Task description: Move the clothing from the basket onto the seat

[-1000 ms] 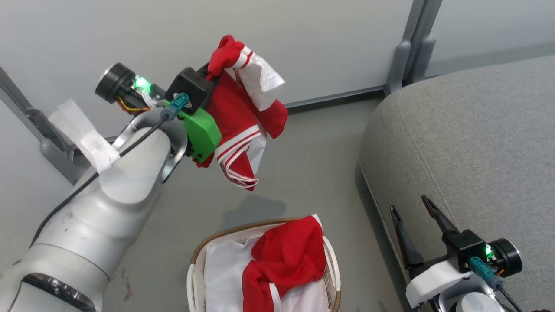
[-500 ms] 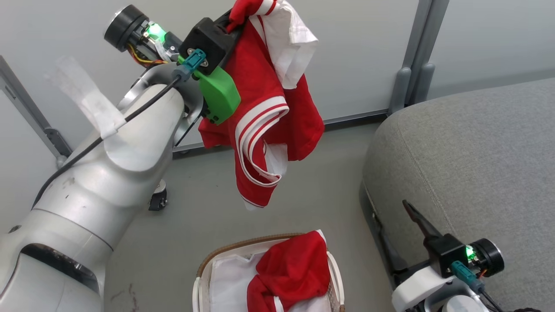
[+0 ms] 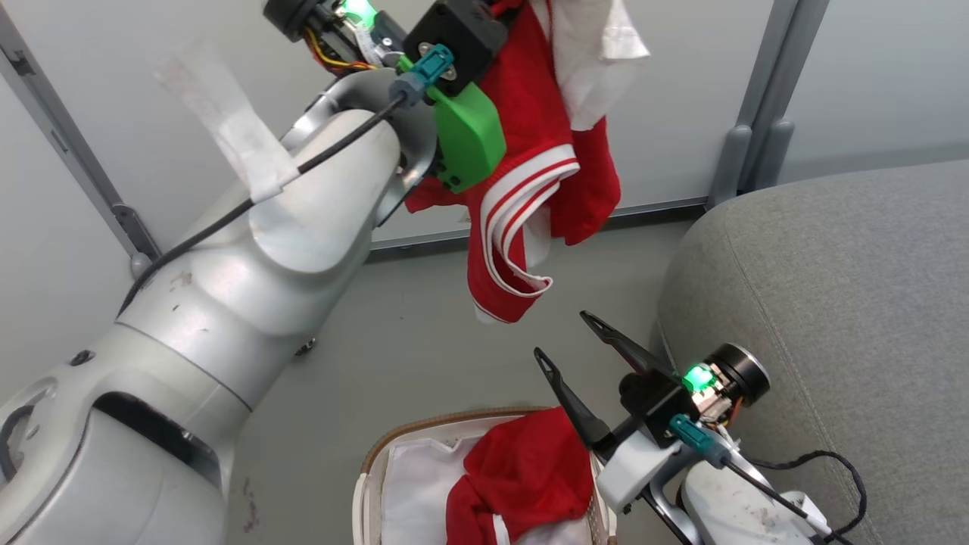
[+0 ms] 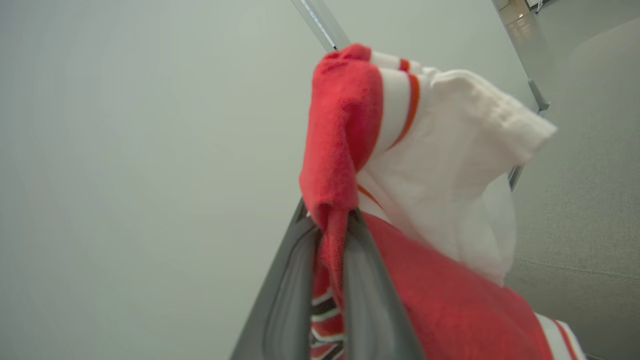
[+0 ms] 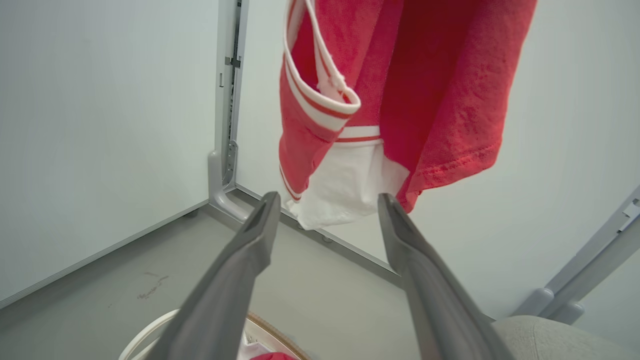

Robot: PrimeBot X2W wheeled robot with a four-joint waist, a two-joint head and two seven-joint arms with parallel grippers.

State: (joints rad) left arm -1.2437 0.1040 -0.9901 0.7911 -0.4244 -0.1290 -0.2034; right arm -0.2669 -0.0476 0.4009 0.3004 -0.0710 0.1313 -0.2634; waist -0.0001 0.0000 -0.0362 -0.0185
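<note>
You hold one red sports garment pinched in the left hand, top centre, clear of the basket for the seat, right; right hand spread above the second garment.

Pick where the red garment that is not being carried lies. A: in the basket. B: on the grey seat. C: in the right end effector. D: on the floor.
A: the loose garment lies bunched in the basket, while the left end effector holds the other garment up in the air.
</note>
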